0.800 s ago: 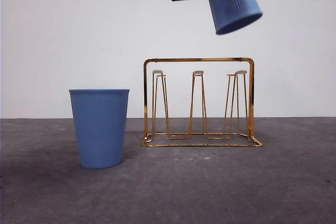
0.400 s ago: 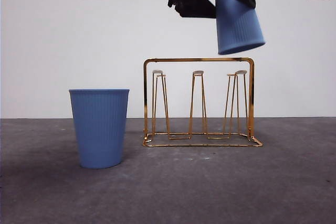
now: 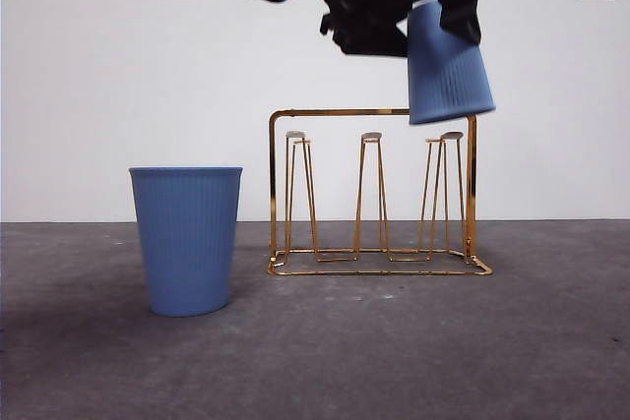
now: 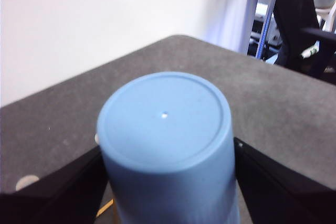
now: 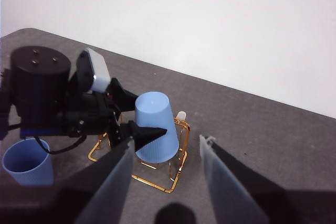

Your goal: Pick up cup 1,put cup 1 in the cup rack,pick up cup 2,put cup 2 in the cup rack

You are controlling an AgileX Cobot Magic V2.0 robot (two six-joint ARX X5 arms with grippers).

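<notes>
Held cup (image 3: 449, 64): upside down, slightly tilted, clamped between the jaws of the left gripper (image 3: 443, 7), mouth just above the end prong (image 3: 451, 136) of the gold rack (image 3: 372, 112); we judge it should be levelled and centred over that pale tip before lowering, so the rim clears the frame's top bar. Second cup (image 3: 187, 240) stands upright on the table (image 3: 394, 361), well apart from the rack. Right gripper (image 5: 165, 182) waits high, jaws parted, holding nothing.
</notes>
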